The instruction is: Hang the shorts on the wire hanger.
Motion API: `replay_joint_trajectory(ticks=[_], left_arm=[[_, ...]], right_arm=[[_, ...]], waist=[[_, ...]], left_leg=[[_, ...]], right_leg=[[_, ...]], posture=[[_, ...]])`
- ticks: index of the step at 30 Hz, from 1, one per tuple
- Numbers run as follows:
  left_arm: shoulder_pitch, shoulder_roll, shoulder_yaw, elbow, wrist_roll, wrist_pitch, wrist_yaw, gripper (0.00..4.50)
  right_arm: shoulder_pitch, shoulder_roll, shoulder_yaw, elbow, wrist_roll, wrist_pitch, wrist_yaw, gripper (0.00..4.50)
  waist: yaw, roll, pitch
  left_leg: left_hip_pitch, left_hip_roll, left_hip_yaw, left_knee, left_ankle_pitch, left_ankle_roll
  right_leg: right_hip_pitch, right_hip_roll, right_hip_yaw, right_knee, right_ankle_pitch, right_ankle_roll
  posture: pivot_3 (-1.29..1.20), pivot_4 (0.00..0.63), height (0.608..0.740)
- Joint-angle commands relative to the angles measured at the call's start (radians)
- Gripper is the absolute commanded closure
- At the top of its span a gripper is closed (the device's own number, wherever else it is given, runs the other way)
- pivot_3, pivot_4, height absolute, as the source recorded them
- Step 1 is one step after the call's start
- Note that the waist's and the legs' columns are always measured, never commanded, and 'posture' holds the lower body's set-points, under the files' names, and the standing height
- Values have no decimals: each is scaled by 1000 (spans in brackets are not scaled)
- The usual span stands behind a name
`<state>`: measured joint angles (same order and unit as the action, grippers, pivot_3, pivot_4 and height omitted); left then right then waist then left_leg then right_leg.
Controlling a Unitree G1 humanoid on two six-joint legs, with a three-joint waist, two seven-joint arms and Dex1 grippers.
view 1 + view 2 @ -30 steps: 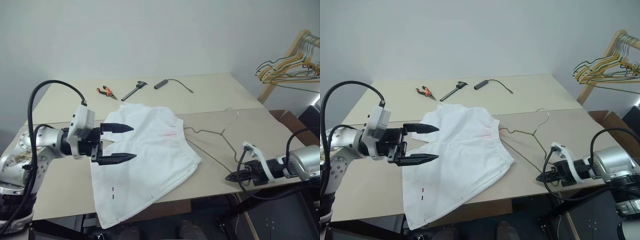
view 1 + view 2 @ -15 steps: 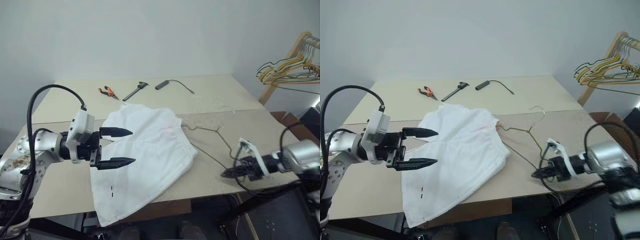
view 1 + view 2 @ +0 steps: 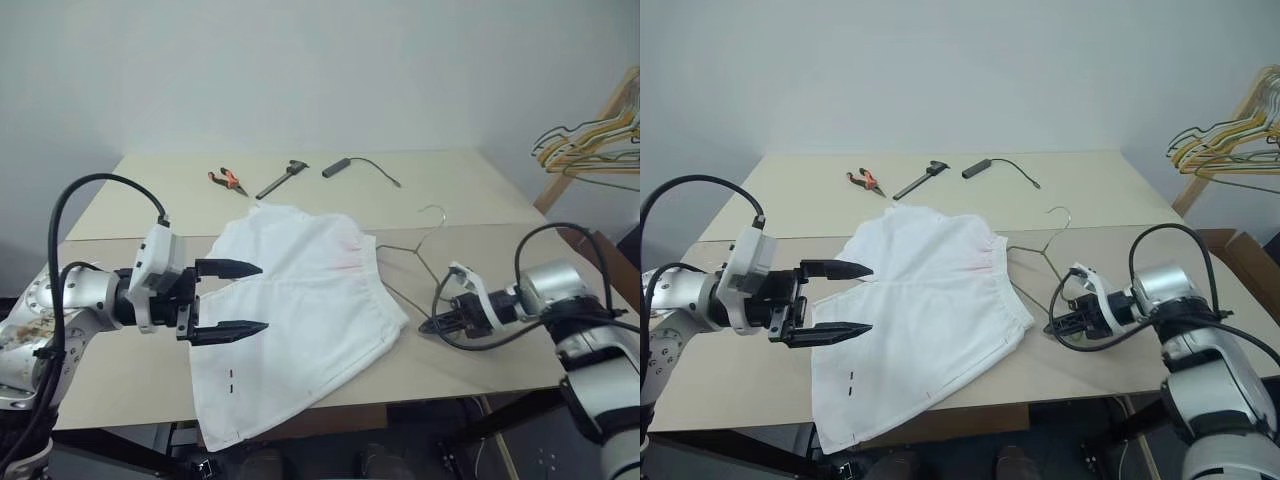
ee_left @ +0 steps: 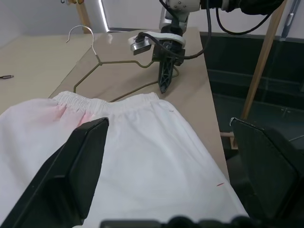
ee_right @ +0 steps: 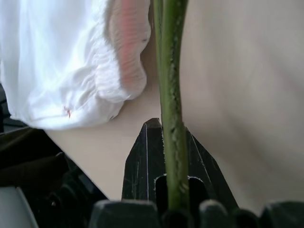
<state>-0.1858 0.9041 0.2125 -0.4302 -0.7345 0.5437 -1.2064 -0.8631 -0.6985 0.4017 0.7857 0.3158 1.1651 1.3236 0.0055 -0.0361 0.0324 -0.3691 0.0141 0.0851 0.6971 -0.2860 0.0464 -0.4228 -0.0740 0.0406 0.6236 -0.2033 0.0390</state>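
The white shorts point(image 3: 310, 310) lie flat on the table, waistband toward the right, two small black dashes near the front hem. Just to their right lies the wire hanger point(image 3: 412, 258), its hook point(image 3: 432, 212) pointing away from me. My right gripper point(image 3: 432, 324) is shut on the hanger's lower wire, close to the waistband; the wire point(image 5: 170, 95) runs along its closed fingers point(image 5: 142, 166). Held above the left side of the shorts, my left gripper point(image 3: 256, 297) is open with nothing between its fingers and points toward the hanger point(image 4: 118, 61).
Orange-handled pliers point(image 3: 226, 180), a black tool point(image 3: 277, 179) and a black device with a cable point(image 3: 345, 165) lie at the back of the table point(image 3: 450, 190). A bunch of yellowish hangers point(image 3: 590, 145) hangs on a wooden rack at the far right.
My right gripper has moved left toward the shorts, bringing the hanger closer to the waistband. The left gripper has stayed open in place. The view has shifted a little.
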Motion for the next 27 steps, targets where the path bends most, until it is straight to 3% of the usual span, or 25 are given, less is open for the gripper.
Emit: replay_joint_trajectory(ticks=[1,9,18,23,27], left_arm=[[-14,9,11,-28,-13,-6,7,40],[38,13,42,-63,-25,-4,20,40],[57,18,57,-76,-34,-2,35,40],[38,21,50,-59,-30,-2,34,40],[16,17,33,-38,-17,-10,34,40]], right_arm=[[-72,31,-16,83,-34,-59,27,4500],[-128,117,-12,251,-115,-131,97,4500],[-203,182,-115,392,-182,-245,-45,4500],[-181,171,-161,279,-223,-404,-166,4500],[-70,128,-209,-35,-238,-567,-261,4500]], waist=[[1,0,0],[7,0,0],[7,1,0],[6,2,1],[8,3,2]], left_leg=[[0,0,0,0,0,0],[-1,0,0,-1,0,-1],[0,0,-1,-1,1,-2],[0,0,-1,-2,1,-2],[-1,0,-1,-3,1,-2]], right_leg=[[0,0,0,1,0,0],[-1,0,0,1,0,0],[-1,1,-1,2,0,-1],[-2,0,0,2,0,-1],[-2,0,-1,2,0,-1]], posture=[[109,0,740],[141,0,740],[139,0,740],[120,0,740],[90,0,740]])
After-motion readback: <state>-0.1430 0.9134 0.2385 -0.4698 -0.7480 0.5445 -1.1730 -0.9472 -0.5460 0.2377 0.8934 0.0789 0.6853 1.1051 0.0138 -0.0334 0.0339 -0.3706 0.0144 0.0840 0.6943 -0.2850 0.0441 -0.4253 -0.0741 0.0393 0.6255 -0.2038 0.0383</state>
